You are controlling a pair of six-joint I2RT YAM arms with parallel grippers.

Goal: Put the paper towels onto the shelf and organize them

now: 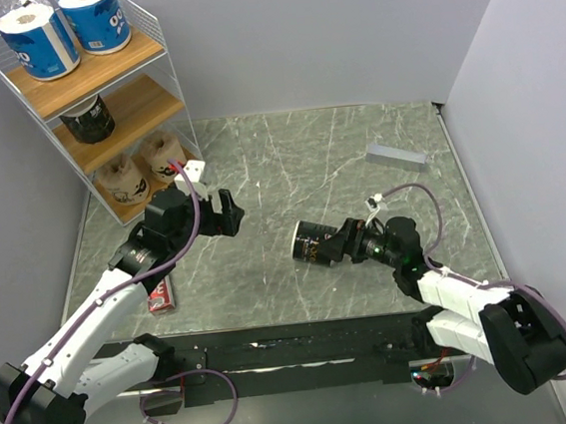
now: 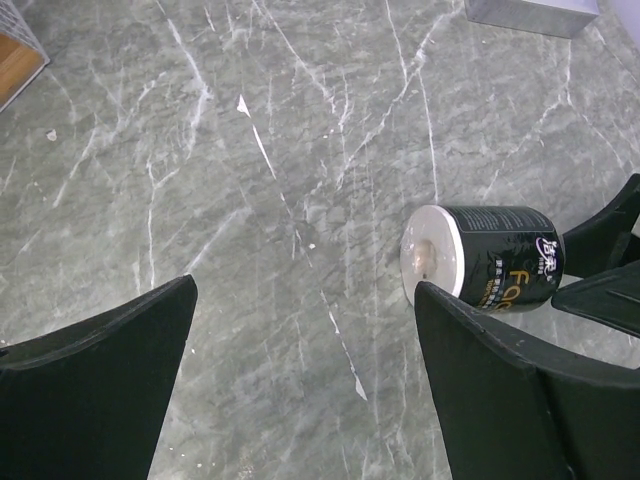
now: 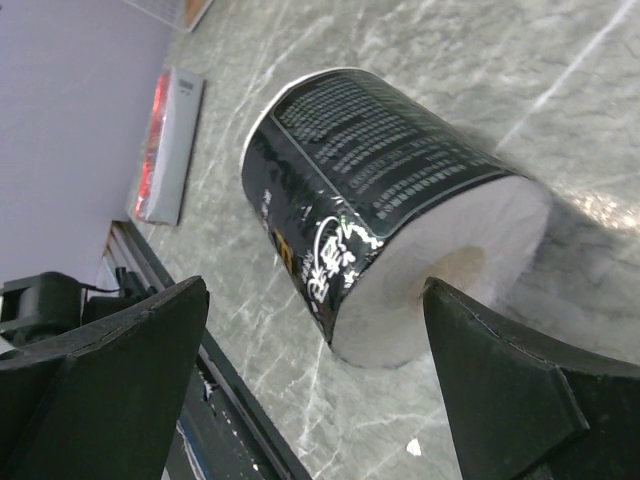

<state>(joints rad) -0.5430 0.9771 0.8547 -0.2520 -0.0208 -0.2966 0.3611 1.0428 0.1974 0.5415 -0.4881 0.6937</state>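
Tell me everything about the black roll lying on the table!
The black roll lies on its side on the grey marbled table. A shiny black wrapper with white and gold print covers white paper; a hollow core shows at the end. The right jaws stand open at one end of it, not squeezing.

The table point(image 1: 288, 161) looks like polished grey-green stone with white veins, smooth and faintly shiny. The roll point(image 3: 380, 180) lying well away from the shelf point(image 1: 143, 107) wears glossy black plastic film; its end is soft matt white paper. The shelf has white-coated wire and matt pale wooden boards. The grey block point(image 1: 396, 156), farthest from the shelf, may be brushed metal.
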